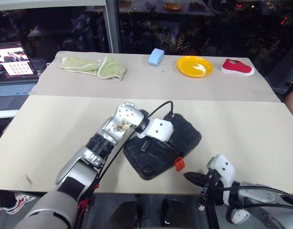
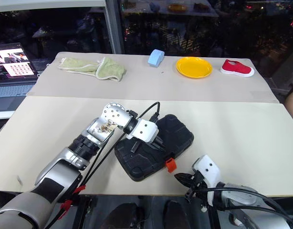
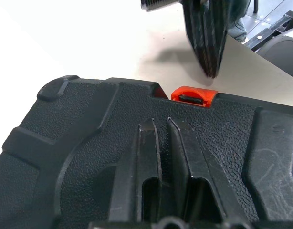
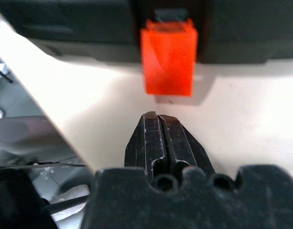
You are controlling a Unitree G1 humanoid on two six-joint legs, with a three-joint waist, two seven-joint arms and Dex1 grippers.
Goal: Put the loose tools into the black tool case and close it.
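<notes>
The black tool case (image 1: pixel 187 136) lies shut on the near table, close to its front edge, ribbed shell up. Its orange latch (image 1: pixel 179 164) sticks out from the side facing me. My left gripper (image 3: pixel 161 125) rests on top of the lid, fingers together and holding nothing. My right gripper (image 1: pixel 188 176) hovers at the table's front edge just short of the latch (image 4: pixel 168 57), pointing at it. Its jaws are shut and empty, and a small gap separates tip from latch. The loose tools are out of view.
On the far table lie a green towel (image 1: pixel 96 67), a blue block (image 1: pixel 156 56), a yellow plate (image 1: pixel 194 66) and a red shoe (image 1: pixel 237 67). A laptop (image 1: pixel 13 67) stands at the far left. The table's front edge (image 1: pixel 137 192) runs just under my right gripper.
</notes>
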